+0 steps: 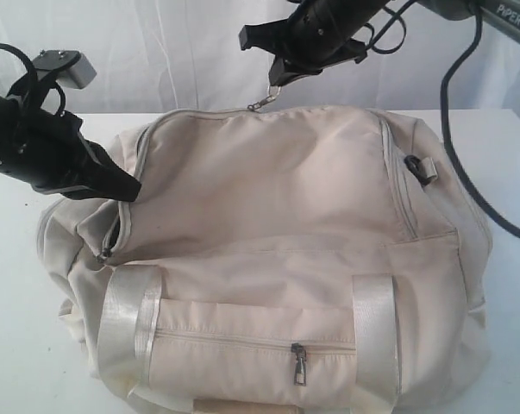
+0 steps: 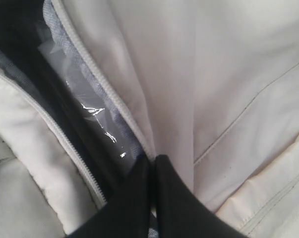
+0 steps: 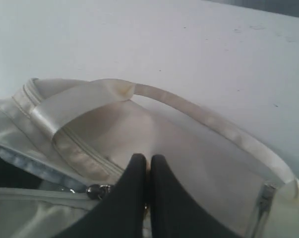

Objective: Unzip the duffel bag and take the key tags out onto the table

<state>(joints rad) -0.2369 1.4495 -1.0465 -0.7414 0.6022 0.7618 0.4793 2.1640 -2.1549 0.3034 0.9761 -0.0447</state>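
Duffel bag (image 1: 285, 216) lies on the desk (image 1: 18, 345), zipper (image 1: 115, 231) parted at one end. Left pincer (image 1: 132, 190) pressed together on the flap edge (image 2: 114, 99) there; right pincer (image 1: 277, 82) pinches the top zipper pull (image 1: 263, 100).

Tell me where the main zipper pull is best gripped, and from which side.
Pinch the zipper pull by its free end, from above. The thin metal tab stands up off the duffel bag, clear of the fabric, leaving its flat faces free to pinch. The right tool holds it so.
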